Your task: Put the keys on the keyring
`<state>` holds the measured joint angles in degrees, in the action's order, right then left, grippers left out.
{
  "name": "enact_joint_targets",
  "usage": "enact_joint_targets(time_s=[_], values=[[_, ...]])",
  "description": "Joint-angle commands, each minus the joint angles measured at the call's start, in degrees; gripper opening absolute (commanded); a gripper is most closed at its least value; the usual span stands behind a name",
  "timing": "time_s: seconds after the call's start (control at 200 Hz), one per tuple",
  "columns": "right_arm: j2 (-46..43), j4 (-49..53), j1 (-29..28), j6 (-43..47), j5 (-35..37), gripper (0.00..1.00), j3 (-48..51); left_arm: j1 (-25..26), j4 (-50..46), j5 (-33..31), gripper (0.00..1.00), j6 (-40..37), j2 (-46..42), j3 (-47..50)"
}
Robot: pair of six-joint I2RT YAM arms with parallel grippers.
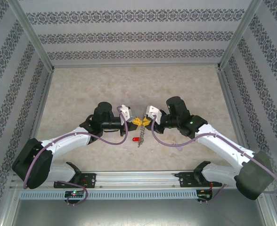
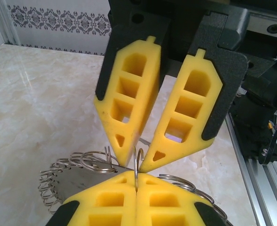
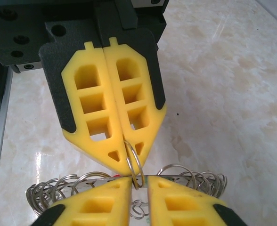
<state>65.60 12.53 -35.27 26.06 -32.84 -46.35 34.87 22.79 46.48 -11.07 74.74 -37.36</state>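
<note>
Marble-look table (image 1: 82, 89), patterned walls on three sides. Nearest, both arm bases sit on the rail (image 1: 138, 178). Next out is a red key tag (image 1: 136, 140) low over the table, just nearer than the fingertips. Grey metal sits right beside it, probably the lower edge of the keyring (image 2: 82, 181). Can't tell whether that key is threaded on or just lying against it.

Above that, the arms meet nose to nose mid-table. Left gripper (image 3: 126, 162) has its pads pressed flat together, pinching one wire loop (image 2: 136, 165) on the ring's rim. The loop stands upright and the plate hangs below the fingers. My read is that it acts as a vise, presenting the loop edge-on and clear of its neighbours.

Right gripper (image 3: 139, 186) is parted a crack, tips either side of the same loop with a gap showing, so no firm clamp and no key in it. Looks like alignment on the loop. Threading calls for a key in that hand. Risk: neighbouring loops crowd in and could snag.
</note>
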Motion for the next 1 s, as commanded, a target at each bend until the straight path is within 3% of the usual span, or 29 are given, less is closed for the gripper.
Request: enact_joint_targets(time_s=[0.0, 0.994], values=[[-0.8, -4.1, 0.5, -1.3, -3.3, 0.17, 0.5, 0.5, 2.5, 2.3, 0.00, 0.1, -0.9, -1.4], [-0.8, -1.8, 0.9, 2.1, -4.5, 0.19, 1.2, 0.5, 1.5, 1.2, 0.00, 0.0, -1.1, -2.1]])
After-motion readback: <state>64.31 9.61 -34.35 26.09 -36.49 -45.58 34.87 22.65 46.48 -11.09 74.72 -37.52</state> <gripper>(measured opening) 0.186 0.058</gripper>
